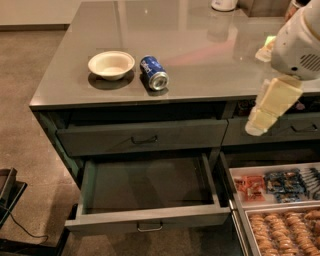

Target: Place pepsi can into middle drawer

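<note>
The pepsi can lies on its side on the grey countertop, just right of a white bowl. Its silver end faces the front edge. The middle drawer is pulled wide open below the counter, with a small silvery bar handle and nothing inside. My gripper hangs at the right, past the counter's front edge, well right of the can and above the snack drawers. It holds nothing that I can see.
A shallower shut drawer with a dark curved handle sits above the open one. At lower right, open narrower drawers hold snack packets and wrapped buns. A white object stands at the counter's back. Dark equipment sits on the floor at left.
</note>
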Available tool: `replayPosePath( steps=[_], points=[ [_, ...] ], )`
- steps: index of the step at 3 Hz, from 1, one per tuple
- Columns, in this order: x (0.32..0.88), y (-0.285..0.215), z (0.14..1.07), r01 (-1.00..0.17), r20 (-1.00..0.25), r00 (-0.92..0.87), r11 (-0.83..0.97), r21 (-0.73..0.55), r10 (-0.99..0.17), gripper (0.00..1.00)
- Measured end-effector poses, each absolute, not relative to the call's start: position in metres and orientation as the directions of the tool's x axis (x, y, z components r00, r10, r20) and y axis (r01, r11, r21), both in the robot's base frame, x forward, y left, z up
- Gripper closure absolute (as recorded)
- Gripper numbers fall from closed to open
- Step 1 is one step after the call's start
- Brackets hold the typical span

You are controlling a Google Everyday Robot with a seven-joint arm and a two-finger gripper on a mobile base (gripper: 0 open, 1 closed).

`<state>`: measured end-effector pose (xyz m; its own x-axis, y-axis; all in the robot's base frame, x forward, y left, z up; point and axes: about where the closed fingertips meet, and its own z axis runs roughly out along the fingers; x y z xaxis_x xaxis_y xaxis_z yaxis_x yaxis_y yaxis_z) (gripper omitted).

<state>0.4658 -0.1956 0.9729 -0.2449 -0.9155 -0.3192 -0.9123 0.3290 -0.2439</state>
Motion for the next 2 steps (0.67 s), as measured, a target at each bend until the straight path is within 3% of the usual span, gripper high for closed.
replayPosePath(
  steps=[2],
  points=[
    [0.524,-0.141,0.966,-0.858,-0.478,-0.275,0.437,-0.269,-0.834,0.0]
  ],
)
